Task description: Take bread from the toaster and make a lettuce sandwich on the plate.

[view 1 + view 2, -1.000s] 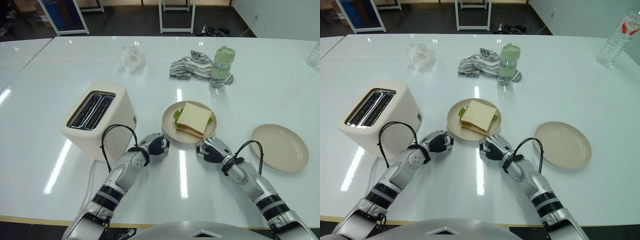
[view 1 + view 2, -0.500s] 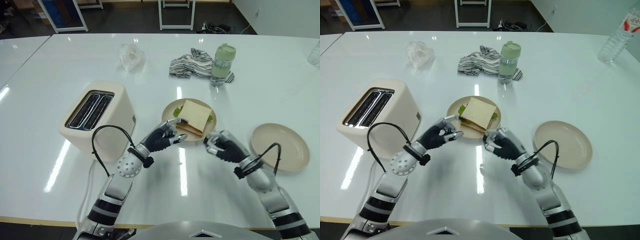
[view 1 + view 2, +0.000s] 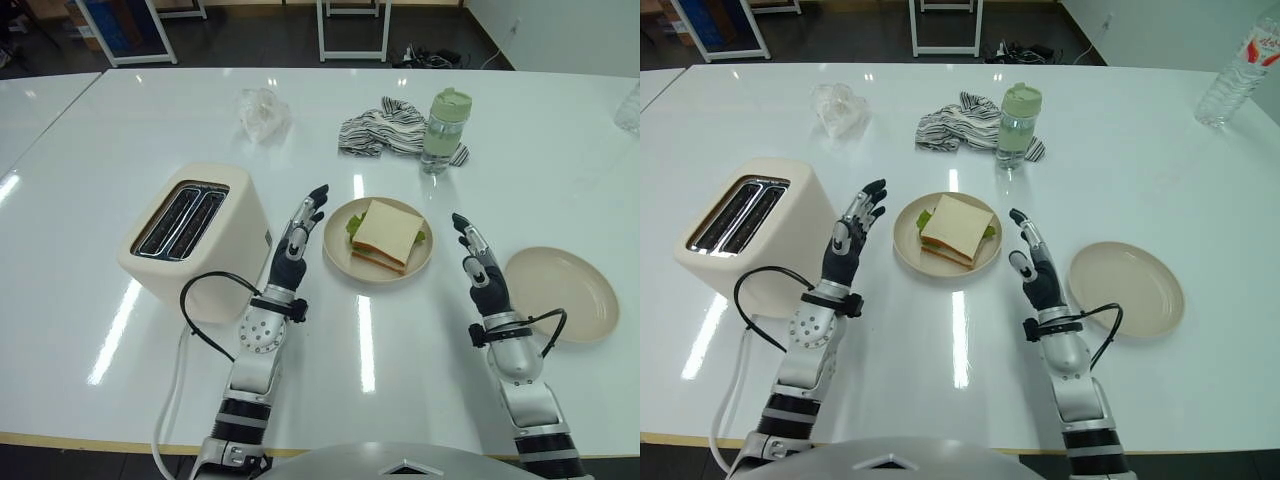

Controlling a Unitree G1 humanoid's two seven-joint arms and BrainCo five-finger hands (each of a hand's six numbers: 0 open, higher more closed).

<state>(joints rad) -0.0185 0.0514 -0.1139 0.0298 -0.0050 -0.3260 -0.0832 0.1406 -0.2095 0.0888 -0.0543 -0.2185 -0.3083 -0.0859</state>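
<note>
Left eye view: from the robot's head, facing forward and down over the bench (image 3: 100,140), with the near edge at bottom and the far edge at top.
Right eye view: same height and tilt, slightly to the right, taking in more of the far right corner.
Shared: toaster (image 3: 195,235), plate (image 3: 335,248), most of the bench.

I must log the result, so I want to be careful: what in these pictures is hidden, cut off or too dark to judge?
The toaster: slots dark inside in both views; whether bread remains cannot be told.
The sandwich: top slice covers the filling; lettuce peeks out at the edges.
The clear bottle: cut off by the right edge in both views.
The striped cloth: partly behind the green bottle in both views.
</note>
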